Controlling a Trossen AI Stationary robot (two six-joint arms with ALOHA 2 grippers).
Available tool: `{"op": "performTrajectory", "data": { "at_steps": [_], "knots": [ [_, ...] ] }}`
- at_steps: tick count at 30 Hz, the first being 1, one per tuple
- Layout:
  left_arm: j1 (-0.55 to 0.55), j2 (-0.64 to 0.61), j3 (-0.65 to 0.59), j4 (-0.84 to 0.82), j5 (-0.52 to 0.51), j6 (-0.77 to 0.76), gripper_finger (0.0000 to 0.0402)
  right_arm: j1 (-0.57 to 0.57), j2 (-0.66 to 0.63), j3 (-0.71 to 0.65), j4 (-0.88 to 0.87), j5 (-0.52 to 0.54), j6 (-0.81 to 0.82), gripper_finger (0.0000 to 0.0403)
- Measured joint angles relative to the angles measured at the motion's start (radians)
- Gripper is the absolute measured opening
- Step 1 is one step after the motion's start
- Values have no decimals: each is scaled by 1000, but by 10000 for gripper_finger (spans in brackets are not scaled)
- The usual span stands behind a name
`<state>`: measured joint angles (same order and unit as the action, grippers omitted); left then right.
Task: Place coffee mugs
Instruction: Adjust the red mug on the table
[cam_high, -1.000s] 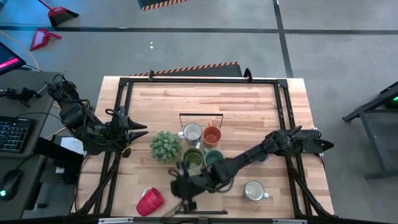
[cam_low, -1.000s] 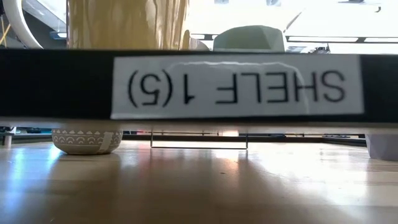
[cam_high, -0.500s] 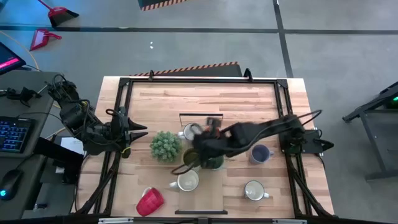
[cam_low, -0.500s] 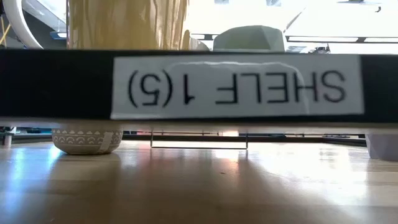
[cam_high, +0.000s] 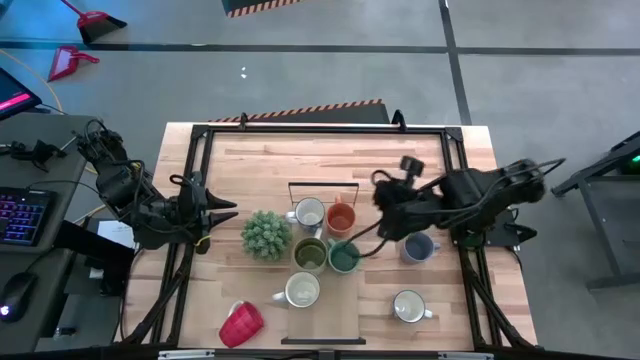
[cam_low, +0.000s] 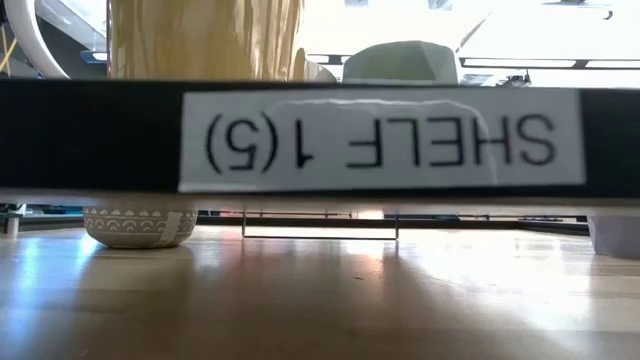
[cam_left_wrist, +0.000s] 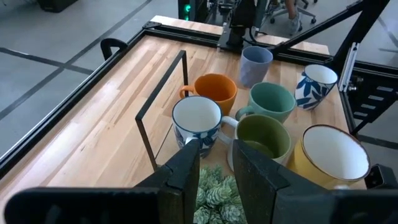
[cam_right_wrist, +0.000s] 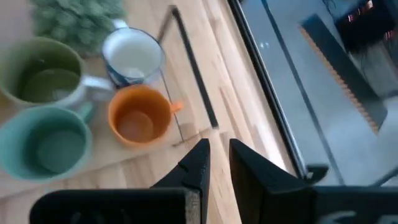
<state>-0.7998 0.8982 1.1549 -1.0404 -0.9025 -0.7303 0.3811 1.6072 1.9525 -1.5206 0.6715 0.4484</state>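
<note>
High view: we find the right gripper (cam_high: 385, 195) raised over the back-right part of the pale wooden table (cam_high: 260, 165), its arm reaching in from the right edge. Its own wrist camera shows the two dark fingers (cam_right_wrist: 196, 163) nearly closed with only a thin gap between them, and nothing in it.

We count a block of four mugs at the table's middle: a white mug with blue pattern (cam_high: 308, 213), a round orange ceramic mug (cam_high: 341, 216), an olive-green mug (cam_high: 310, 254) and a teal-green mug (cam_high: 344, 257). A thin black wire frame (cam_high: 322, 185) stands just behind the back pair. The spiky green potted plant (cam_high: 265, 235) sits just beside the block on its left.

Four mugs lie apart from it: a blue-grey mug (cam_high: 417, 246), a cream-white mug (cam_high: 408, 306), a pale yellow-cream mug (cam_high: 301, 290), and a red mug lying on its side (cam_high: 241, 323).

In our judgement the governing relation is this: the blue-grey mug lies right of and nearer the front than the right gripper, just beside that arm, handle pointing right. The left gripper (cam_high: 222, 209) waits at the left edge, fingers close together and empty, well apart from any loose mug. We rate the right arm the nearer.
</note>
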Motion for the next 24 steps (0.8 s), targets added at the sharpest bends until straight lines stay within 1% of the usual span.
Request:
{"op": "performTrajectory", "data": {
  "at_steps": [2,4,8,11,14,17,19,24],
  "knots": [
    [0,0,0,-1,-3,0,87,1,-109,-172,113,-6,36,43],
    [1,0,0,0,-9,0,87,8,-229,-344,263,-28,40,43],
    [17,0,0,0,-27,1,87,8,-452,-663,596,-99,-35,43],
    [38,0,0,0,-28,-3,87,-3,-606,-867,820,-159,-105,43],
    [62,0,0,0,-28,-9,87,-22,-731,-1037,971,-237,-149,43],
    [86,2,0,12,-26,-9,87,-46,-837,-1173,1098,-306,-201,43],
    [100,7,0,44,-12,7,87,-65,-894,-1256,1165,-366,-240,43],
    [136,23,0,173,45,107,87,-128,-1017,-1425,1343,-526,-319,43]
  ]
}}
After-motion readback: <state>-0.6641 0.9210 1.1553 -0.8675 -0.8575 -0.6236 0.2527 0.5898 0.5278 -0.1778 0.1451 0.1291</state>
